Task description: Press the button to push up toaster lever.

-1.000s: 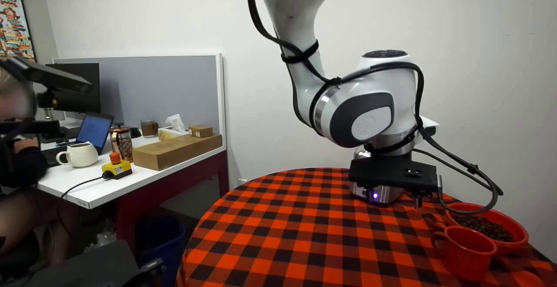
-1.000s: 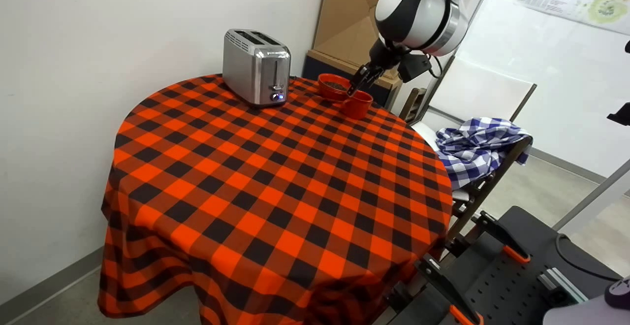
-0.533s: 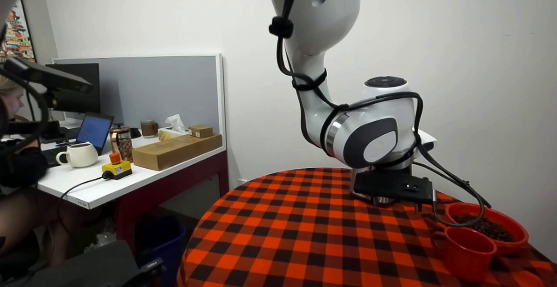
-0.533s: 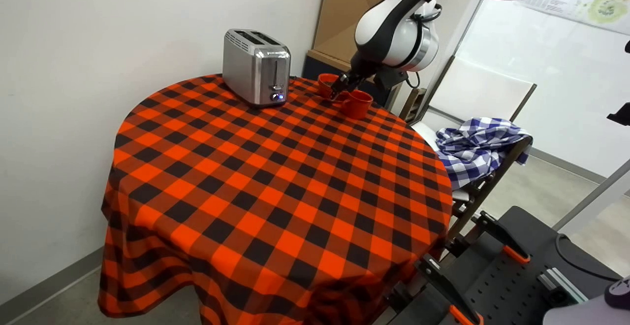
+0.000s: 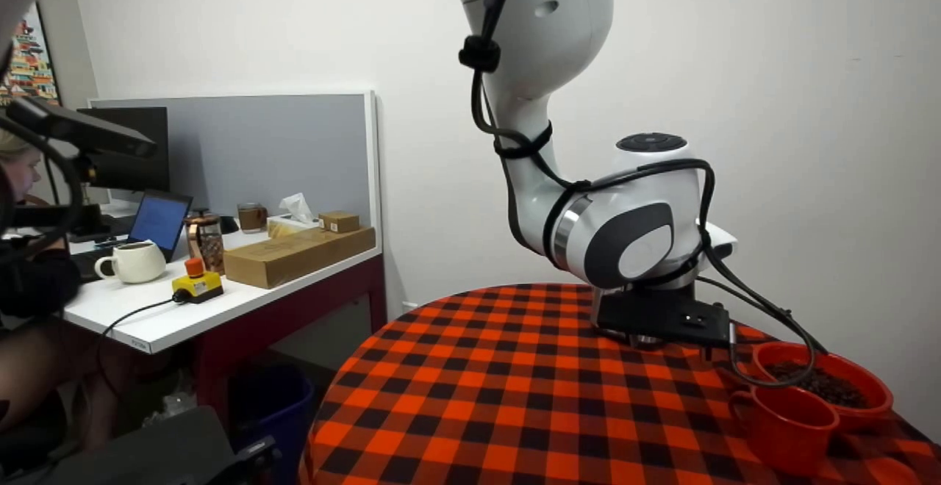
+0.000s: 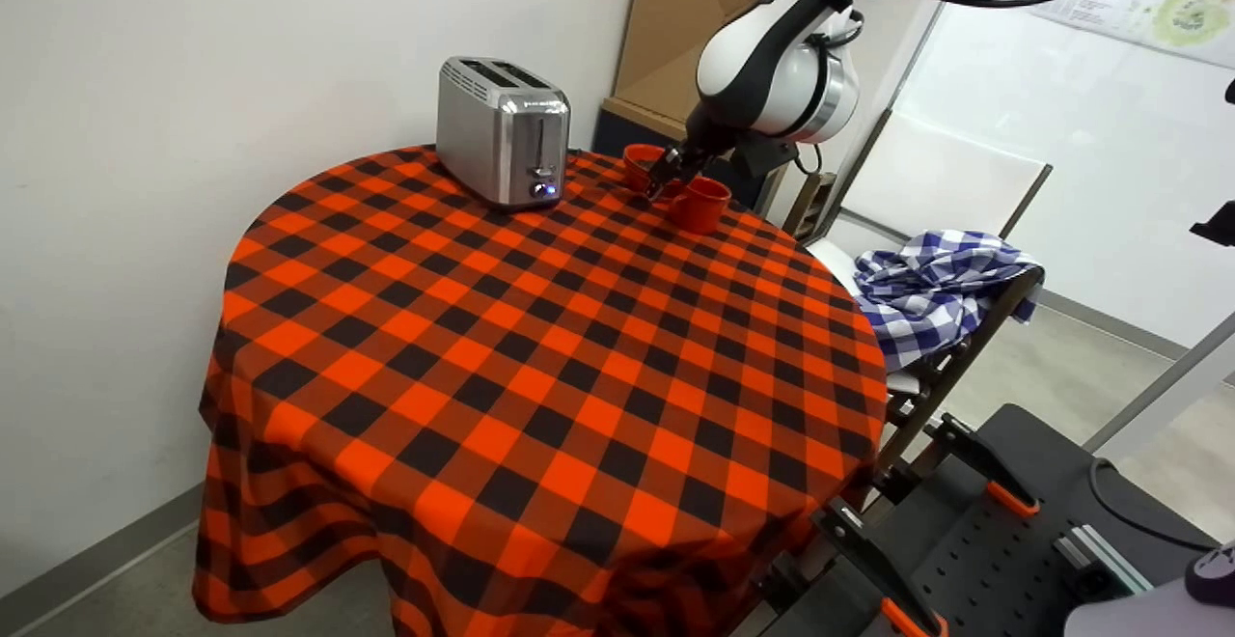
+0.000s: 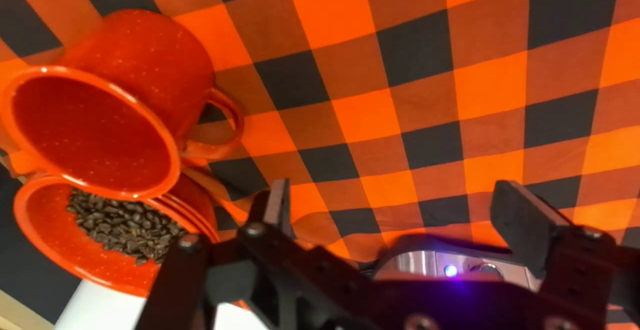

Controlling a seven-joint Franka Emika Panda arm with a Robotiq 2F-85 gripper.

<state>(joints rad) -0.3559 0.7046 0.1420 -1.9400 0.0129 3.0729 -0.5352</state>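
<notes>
One toaster [image 6: 502,140] and one gripper [image 7: 395,197] counted

Two slots [image 6: 521,74] are counted in the toaster, and two fingers [image 7: 520,220] on the gripper. On one checked tablecloth [image 6: 550,357], one bowl [image 7: 45,220] and one red mug [image 5: 792,430] are counted; the beans [image 7: 127,227] are too many to be numbered. On one desk [image 5: 169,323], one white mug [image 5: 136,263], one brown mug [image 5: 252,217], one laptop [image 5: 160,218], one tissue box [image 5: 288,226] and two cardboard boxes [image 5: 294,257] are seen.

Round table [image 5: 470,382], checked cloth [image 6: 540,347] bearing silver toaster [image 6: 494,140], red mug [image 7: 150,57], red bowl [image 7: 47,217]

The toaster [image 6: 500,140] is smooth shiny metal, the tablecloth [image 6: 540,347] matt fabric.
</notes>
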